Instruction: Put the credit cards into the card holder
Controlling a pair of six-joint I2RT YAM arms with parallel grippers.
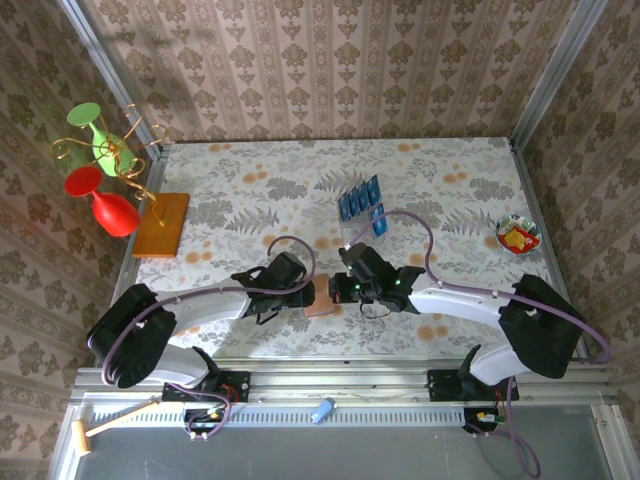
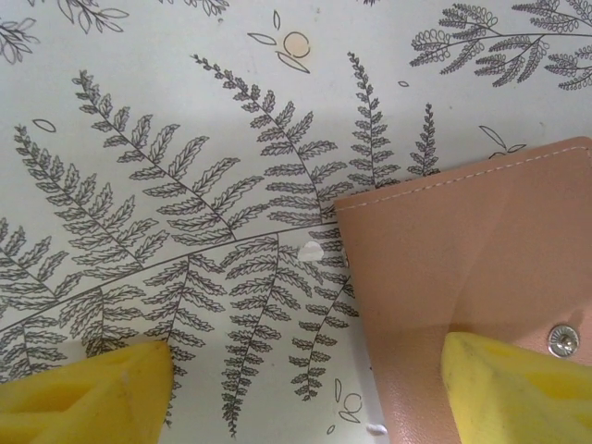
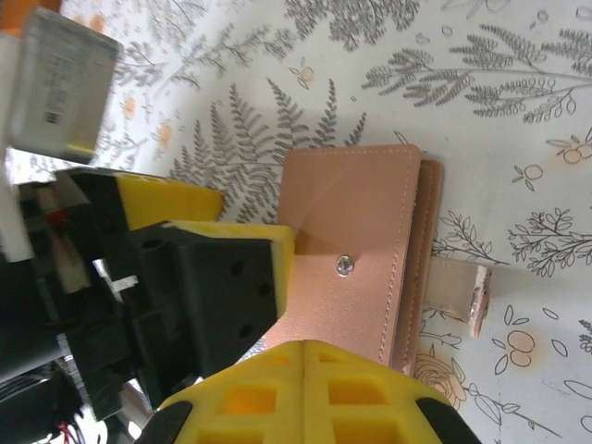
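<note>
The card holder (image 1: 322,297) lay flat at the table's (image 1: 440,180) near middle. The left end effector (image 2: 305,388) stretched in low from the left, jaws apart, one pad (image 2: 513,388) over its flap. The right end effector (image 3: 305,356), pinched shut, angled in from the right.

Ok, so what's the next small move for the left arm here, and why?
Probably close the left gripper on the edge of the card holder: its jaws stand open astride that edge, one side over the holder, the other over the table. The holder lies folded shut and the credit cards sit farther back, so it likely needs opening first.
</note>
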